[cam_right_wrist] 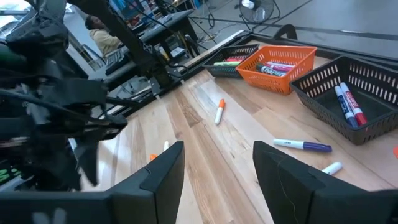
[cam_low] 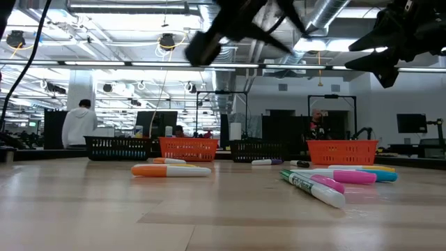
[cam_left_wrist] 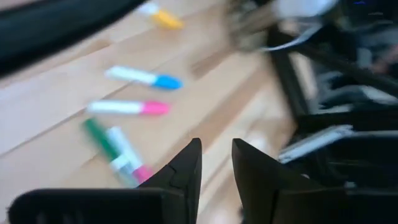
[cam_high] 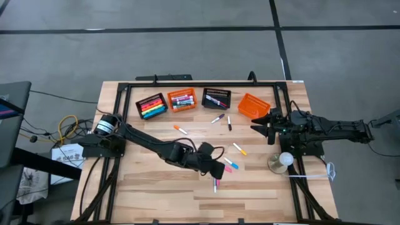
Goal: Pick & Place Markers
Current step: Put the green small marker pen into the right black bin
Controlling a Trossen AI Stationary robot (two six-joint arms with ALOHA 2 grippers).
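Several markers lie flat on the wooden table: an orange-capped one (cam_high: 181, 130), a yellow one (cam_high: 239, 149), a blue-capped one (cam_left_wrist: 144, 78), a pink-capped one (cam_left_wrist: 127, 107), and a green one beside a white one (cam_left_wrist: 115, 152). My left gripper (cam_left_wrist: 216, 167) hangs above the table near this cluster (cam_high: 220, 170), slanting down. Its fingers stand a narrow gap apart with nothing between them. My right gripper (cam_right_wrist: 217, 168) waits open and raised at the table's right side (cam_high: 265, 123), holding nothing.
Four slotted baskets stand in a row at the far edge: black (cam_high: 152, 105), orange (cam_high: 182, 100), black (cam_high: 216, 98) and orange (cam_high: 253, 106), the first three holding markers. A round metal base with a white ball (cam_high: 281, 161) sits at the right. A person (cam_low: 78, 122) stands far behind.
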